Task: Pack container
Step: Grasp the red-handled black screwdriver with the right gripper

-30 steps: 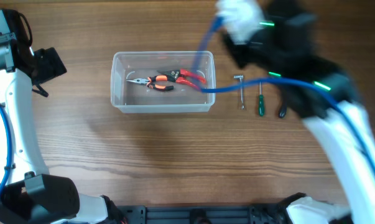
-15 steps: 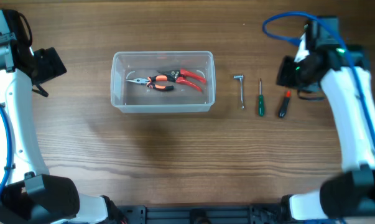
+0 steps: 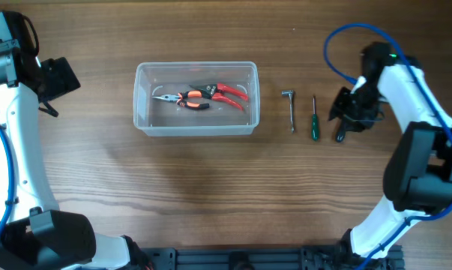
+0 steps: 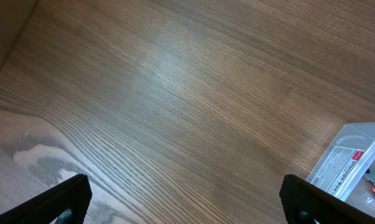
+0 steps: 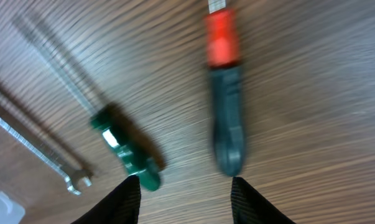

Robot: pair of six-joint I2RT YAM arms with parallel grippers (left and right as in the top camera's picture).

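The container [image 3: 196, 129] sits left of centre on the table [image 3: 211, 195], with red-handled pliers [image 3: 207, 96] lying inside it. Lined up to its right are a small metal wrench [image 3: 290, 109], a green screwdriver [image 3: 313, 120] and a black-and-red screwdriver [image 5: 226, 106]. The right hand [image 5: 186, 202] hovers over that last one, fingers apart, gripping nothing. The left hand [image 4: 187, 208] hangs wide open, well off to the container's left.

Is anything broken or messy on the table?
Nothing looks wrong. The pliers lie inside the container, which sits upright. A silver wrench, a green screwdriver and a black-and-red tool lie neatly side by side on the table beside it, not touching. No spills or breaks show.
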